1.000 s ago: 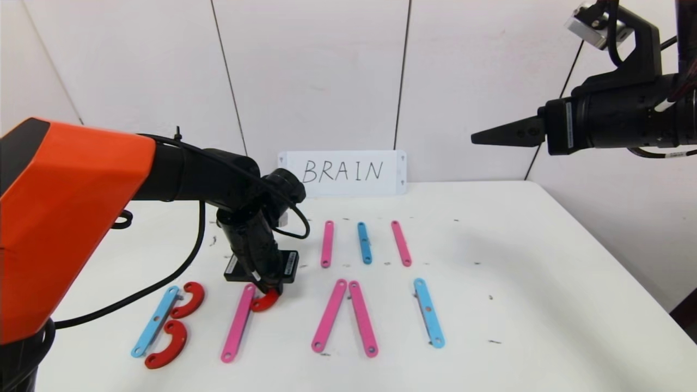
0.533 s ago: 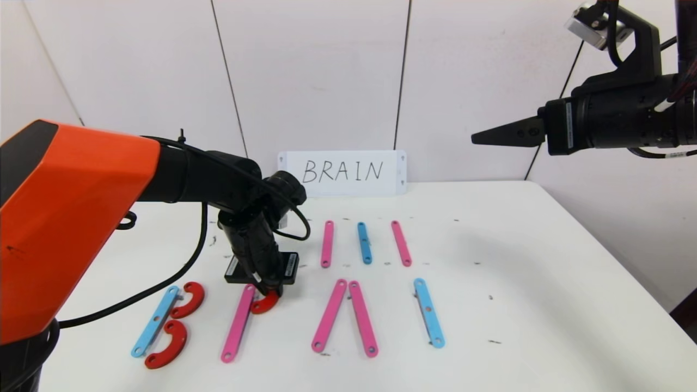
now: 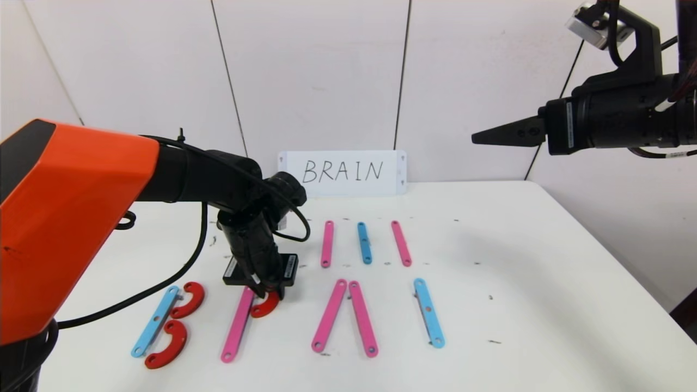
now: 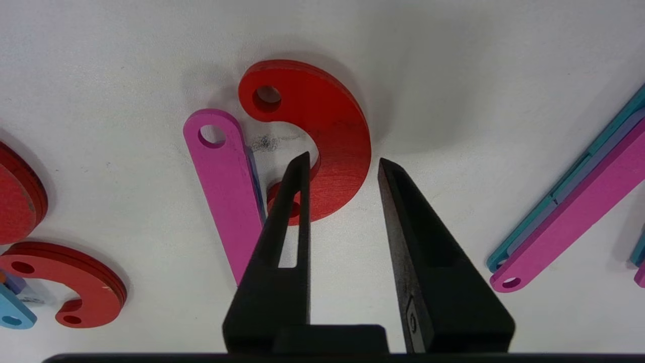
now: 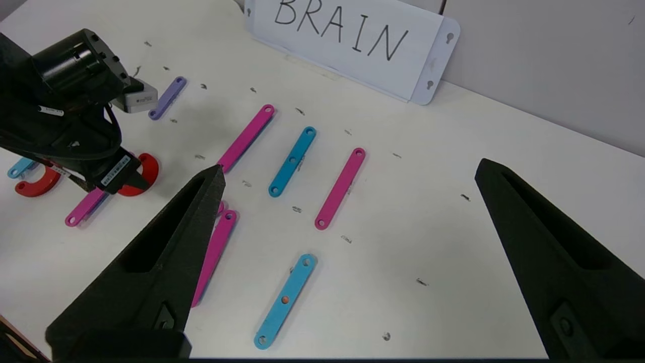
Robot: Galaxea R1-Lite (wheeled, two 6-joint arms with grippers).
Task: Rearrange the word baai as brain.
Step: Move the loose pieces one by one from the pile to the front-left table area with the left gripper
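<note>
The plastic letters lie in a row at the table's front. A light-blue bar point(image 3: 156, 321) has two red curves point(image 3: 189, 299) beside it. Then come a pink bar point(image 3: 238, 325) with one red curve point(image 3: 265, 307), two pink bars point(image 3: 329, 316) leaning together, and a light-blue bar point(image 3: 428, 313). My left gripper point(image 3: 267, 293) is low over that single red curve point(image 4: 332, 136). It is open point(image 4: 342, 161), with one finger inside the curve's hollow and the other just outside its outer edge. My right gripper point(image 3: 490, 135) is open and empty, raised high at the right.
The white BRAIN card point(image 3: 343, 172) leans on the back wall. Spare bars lie behind the letters: pink point(image 3: 327, 243), blue point(image 3: 364, 243), pink point(image 3: 401, 243). A purple bar point(image 5: 169, 96) lies behind the left arm. The table's far right is bare.
My left gripper has shifted slightly toward the front left over the red curve. That curve has shifted slightly toward the front. The other pieces and the right arm have not visibly moved.
</note>
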